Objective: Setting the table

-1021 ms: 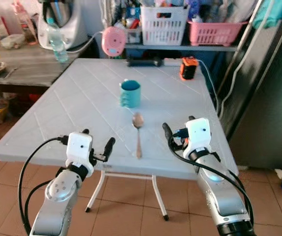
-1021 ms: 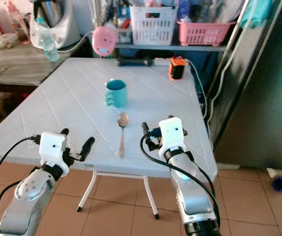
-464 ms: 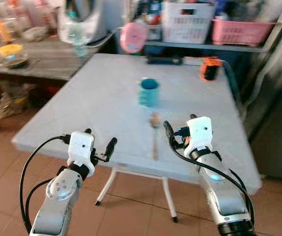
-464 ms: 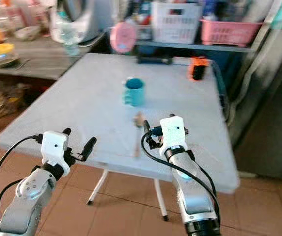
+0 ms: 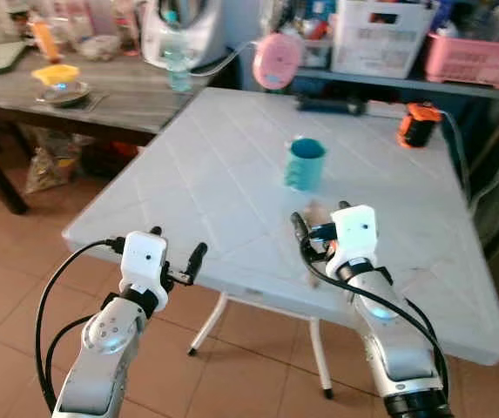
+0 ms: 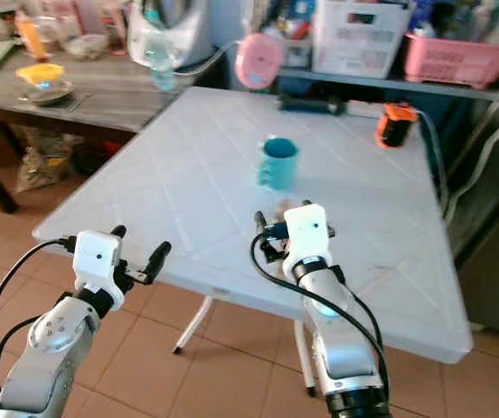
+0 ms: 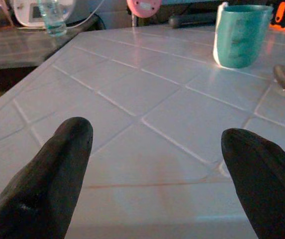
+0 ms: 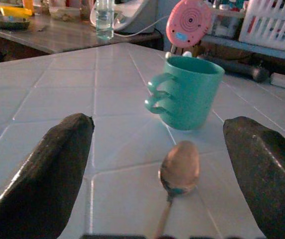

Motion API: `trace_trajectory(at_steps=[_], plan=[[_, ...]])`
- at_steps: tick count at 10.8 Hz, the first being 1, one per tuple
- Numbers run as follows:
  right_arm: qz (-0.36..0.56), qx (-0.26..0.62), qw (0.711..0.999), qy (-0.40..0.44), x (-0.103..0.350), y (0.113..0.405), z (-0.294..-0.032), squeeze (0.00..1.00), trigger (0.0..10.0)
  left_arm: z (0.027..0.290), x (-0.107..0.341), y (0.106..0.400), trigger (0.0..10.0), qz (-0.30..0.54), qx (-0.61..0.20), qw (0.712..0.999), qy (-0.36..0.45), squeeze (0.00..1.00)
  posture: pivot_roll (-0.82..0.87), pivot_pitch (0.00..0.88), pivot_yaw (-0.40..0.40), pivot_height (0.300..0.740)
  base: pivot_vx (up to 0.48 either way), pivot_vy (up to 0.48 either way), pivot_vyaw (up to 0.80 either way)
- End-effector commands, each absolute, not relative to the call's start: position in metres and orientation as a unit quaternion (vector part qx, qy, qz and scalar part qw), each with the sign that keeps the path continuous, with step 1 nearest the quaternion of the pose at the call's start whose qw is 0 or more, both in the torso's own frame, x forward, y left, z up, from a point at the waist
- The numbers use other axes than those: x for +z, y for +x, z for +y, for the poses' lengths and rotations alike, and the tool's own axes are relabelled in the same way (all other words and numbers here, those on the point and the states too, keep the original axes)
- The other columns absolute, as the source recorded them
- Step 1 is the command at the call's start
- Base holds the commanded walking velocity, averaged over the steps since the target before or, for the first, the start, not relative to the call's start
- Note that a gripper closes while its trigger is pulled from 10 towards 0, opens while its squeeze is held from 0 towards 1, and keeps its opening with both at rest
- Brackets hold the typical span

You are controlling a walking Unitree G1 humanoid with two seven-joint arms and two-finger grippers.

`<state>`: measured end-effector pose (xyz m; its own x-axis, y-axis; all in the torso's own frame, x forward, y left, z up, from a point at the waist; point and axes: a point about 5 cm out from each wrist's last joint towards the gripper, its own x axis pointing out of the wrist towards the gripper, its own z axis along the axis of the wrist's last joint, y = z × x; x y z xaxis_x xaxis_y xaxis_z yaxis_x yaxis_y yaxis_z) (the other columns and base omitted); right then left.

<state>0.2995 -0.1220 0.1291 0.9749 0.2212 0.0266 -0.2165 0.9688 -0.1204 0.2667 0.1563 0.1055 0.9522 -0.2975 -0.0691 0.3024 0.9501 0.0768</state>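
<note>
Right wrist view looks straight along the spoon (image 8: 178, 177), which lies flat on the worktop (image 5: 214, 183) just in front of the mug (image 8: 187, 92), bowl end toward the mug and handle running back under the right gripper (image 8: 157, 164). That gripper's jaws stand wide apart with nothing between them. The spoon looks like thin metal: light, stiff and slick, lying flush on a smooth worktop, so I judge a pinch across the narrow handle, partway back from the bowl, the safest hold; the bowl would likely slip. The mug looks rigid, heavier and breakable, best taken across its rim or body rather than by the ringed handle.

The left gripper (image 7: 157, 174), also open and empty, hovers at the worktop's near edge, well to the left of the mug.

Most of the spoon's handle is cut off in the right wrist view, and in the head views the right gripper covers part of the spoon.
</note>
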Motion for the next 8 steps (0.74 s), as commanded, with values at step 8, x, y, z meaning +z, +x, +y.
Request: trace_trajectory(at_steps=[8], plan=[[-0.014, 0.095, 0.994, -0.058, 0.1276, 0.2982, -0.1264, 0.00, 10.0, 0.1530, 0.1090, 0.2692, 10.0, 0.028, -0.162, 0.985, 0.052, 0.00, 0.08, 0.004, 0.052, 0.740, 0.000, 0.355, -0.53]])
